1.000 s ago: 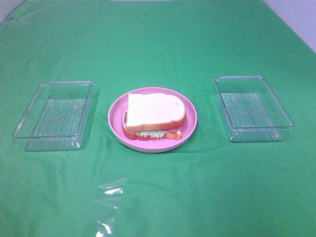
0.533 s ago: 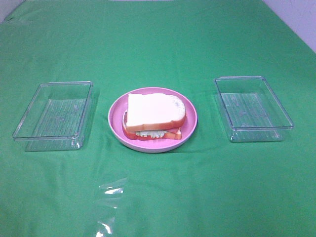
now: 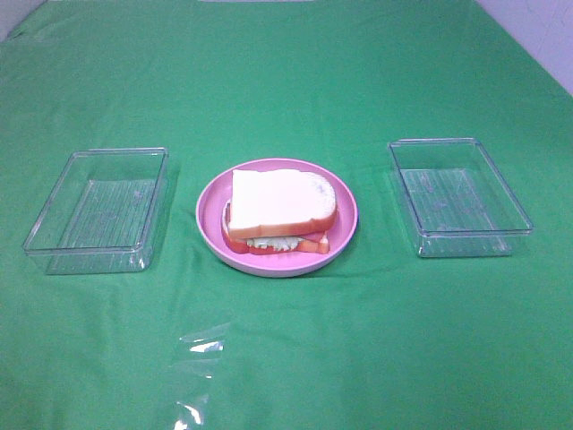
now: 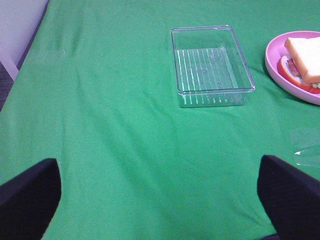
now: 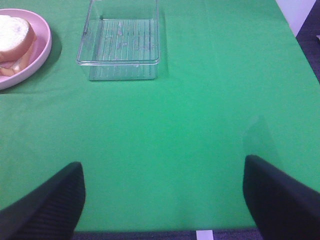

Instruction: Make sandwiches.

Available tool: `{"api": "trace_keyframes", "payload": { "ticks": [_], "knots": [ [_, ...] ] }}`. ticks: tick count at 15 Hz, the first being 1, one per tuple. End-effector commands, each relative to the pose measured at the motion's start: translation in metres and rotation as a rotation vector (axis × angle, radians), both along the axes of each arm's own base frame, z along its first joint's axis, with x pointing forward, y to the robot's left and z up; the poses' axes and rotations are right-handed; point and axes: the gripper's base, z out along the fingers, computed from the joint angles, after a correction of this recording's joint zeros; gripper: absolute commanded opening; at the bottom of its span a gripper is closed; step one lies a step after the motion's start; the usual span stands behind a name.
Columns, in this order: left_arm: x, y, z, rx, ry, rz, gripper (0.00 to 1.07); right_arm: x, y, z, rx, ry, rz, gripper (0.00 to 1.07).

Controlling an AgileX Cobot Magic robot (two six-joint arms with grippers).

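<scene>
- The sandwich (image 3: pixel 280 213) sat finished on the pink plate (image 3: pixel 345 235), white bread on top, lettuce and red filling showing at its near edge.
- The left gripper (image 4: pixel 160 195) hung over bare green cloth (image 3: pixel 286 81), jaws spread wide with nothing between them; the sandwich lay well ahead of them and off toward the right arm's side, beside the left clear tray (image 4: pixel 212 65).
- The right gripper (image 5: pixel 162 197) also stood with jaws apart and empty; the sandwich lay far ahead, off toward the left arm's side, beside the right clear tray (image 5: pixel 121 44).
- A crumpled clear plastic scrap (image 3: pixel 199 345) lay on the cloth near the left gripper.
</scene>
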Motion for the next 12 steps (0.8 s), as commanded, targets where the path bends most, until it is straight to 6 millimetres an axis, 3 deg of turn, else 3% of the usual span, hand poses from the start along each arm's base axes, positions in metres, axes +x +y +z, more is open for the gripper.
{"api": "trace_keyframes", "payload": {
  "ticks": [1,12],
  "knots": [
    [-0.0013,-0.0004,0.0003,-0.008,-0.028,0.003,1.0,-0.0023,-0.001,-0.0009,-0.004,-0.024,-0.015,0.84],
    [-0.0013,-0.0004,0.0003,-0.008,-0.028,0.003,1.0,-0.0033,-0.0006,-0.001,-0.004,-0.033,-0.047,0.84]
  ]
}}
